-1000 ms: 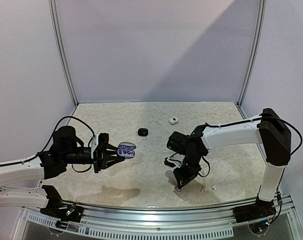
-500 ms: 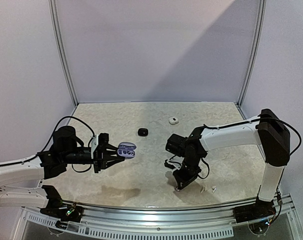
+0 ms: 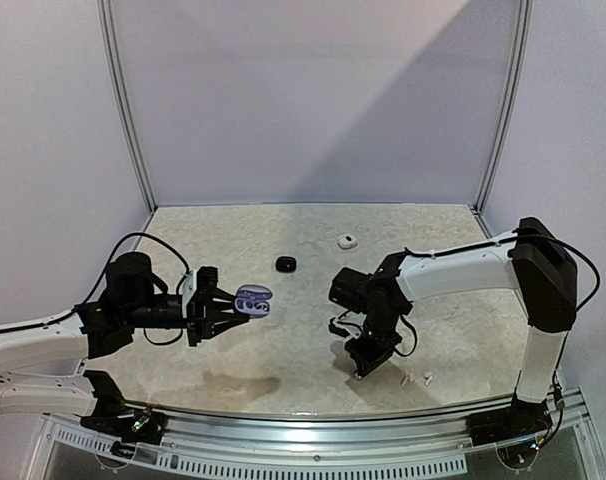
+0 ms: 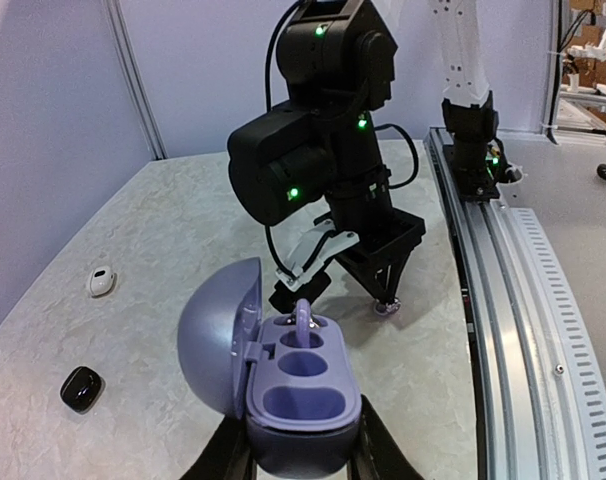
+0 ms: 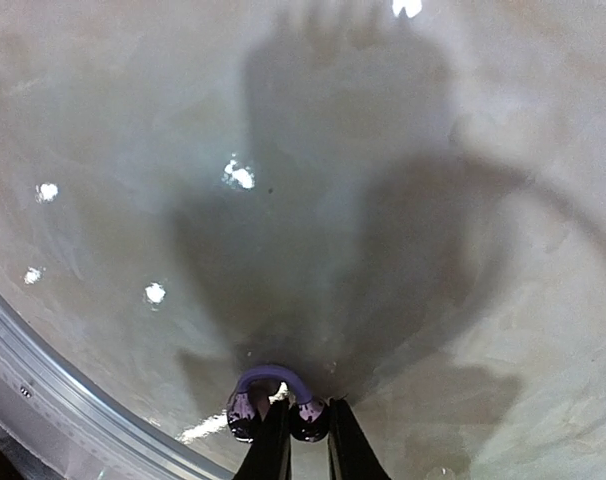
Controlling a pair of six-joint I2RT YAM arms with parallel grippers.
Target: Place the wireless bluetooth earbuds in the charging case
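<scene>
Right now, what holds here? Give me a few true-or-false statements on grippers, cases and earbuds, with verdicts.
1. The left gripper holds the purple charging case with its lid open. True.
2. Every well in that case is filled. False: one seated earbud shows at the far end; the nearer well is empty.
3. The right gripper hangs high above the table. False: its fingertips are down at the tabletop, shut on a purplish earbud.
4. A small black case and a small white case lie farther back. True.
5. The white earbuds sit in the purple case. False: they lie on the table beside the right gripper.
</scene>
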